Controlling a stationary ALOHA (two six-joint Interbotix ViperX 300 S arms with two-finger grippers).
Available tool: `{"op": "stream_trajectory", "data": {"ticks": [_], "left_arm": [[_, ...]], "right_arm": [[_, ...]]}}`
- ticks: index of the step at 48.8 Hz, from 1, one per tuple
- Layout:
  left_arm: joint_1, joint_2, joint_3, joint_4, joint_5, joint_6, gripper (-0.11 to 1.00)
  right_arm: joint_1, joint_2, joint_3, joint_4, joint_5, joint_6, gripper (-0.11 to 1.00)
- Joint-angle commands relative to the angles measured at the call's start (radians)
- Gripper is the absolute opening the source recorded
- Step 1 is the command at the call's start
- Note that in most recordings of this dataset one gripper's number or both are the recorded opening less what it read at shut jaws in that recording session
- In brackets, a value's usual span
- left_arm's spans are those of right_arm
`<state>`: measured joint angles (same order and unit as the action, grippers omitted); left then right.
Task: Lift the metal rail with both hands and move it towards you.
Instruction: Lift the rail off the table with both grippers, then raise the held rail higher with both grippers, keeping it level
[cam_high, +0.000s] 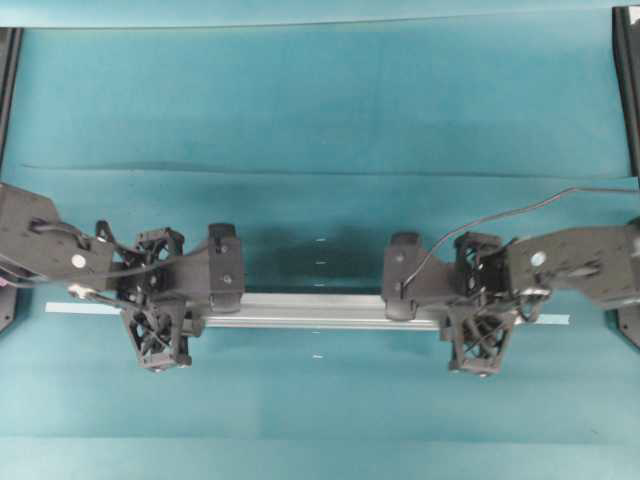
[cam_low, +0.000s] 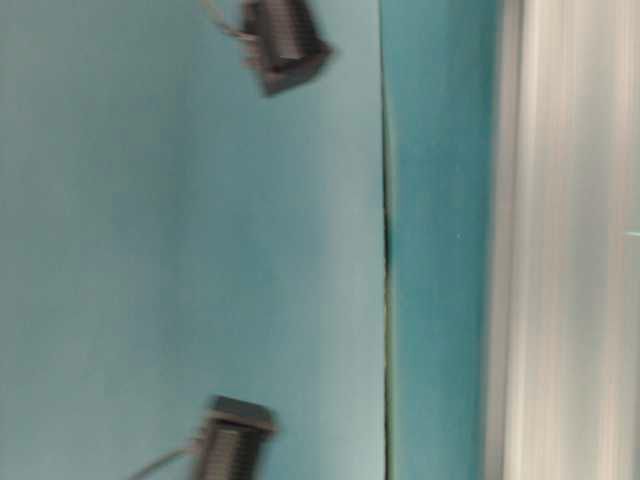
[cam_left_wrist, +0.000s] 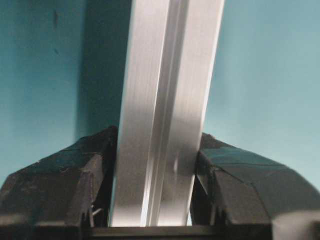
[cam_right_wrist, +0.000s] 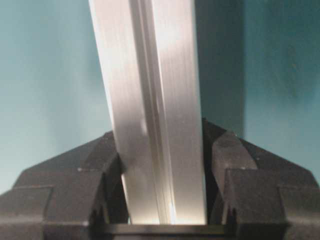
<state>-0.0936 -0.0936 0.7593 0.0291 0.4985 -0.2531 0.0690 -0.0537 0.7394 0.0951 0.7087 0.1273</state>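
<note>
Pretty plain setup: a flat teal-blue matte table surface (cam_high: 320, 100) fills basically the whole view, with a thin dark seam line (cam_high: 300, 170) running straight across it. Black metal frame posts (cam_high: 627, 80) stand at the side edges. Lighting's soft and even.

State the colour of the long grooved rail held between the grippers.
Silver, bare brushed metal rail; clearest in the left wrist view.
</note>
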Motion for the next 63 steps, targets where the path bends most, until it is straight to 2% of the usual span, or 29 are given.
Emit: {"op": "stream_trajectory", "data": {"ticks": [1,24,40,63], "left_arm": [[0.003,-0.061,-0.054,-0.003,0.061,-0.005,0.36],[0.008,-0.213,-0.202,-0.003,0.341,-0.003,0.36],[0.015,-0.238,-0.377,-0.003,0.563,-0.002,0.36],[0.037,-0.235,-0.686,-0.003,0.905,-0.011,0.36]], "right_arm": [[-0.028,-0.051,-0.041,0.011,0.051,0.008,0.41],[-0.086,-0.210,-0.245,0.012,0.422,0.028,0.41],[-0.087,-0.232,-0.367,0.012,0.549,0.066,0.41],[-0.080,-0.230,-0.695,0.012,0.890,0.206,0.41]]}}
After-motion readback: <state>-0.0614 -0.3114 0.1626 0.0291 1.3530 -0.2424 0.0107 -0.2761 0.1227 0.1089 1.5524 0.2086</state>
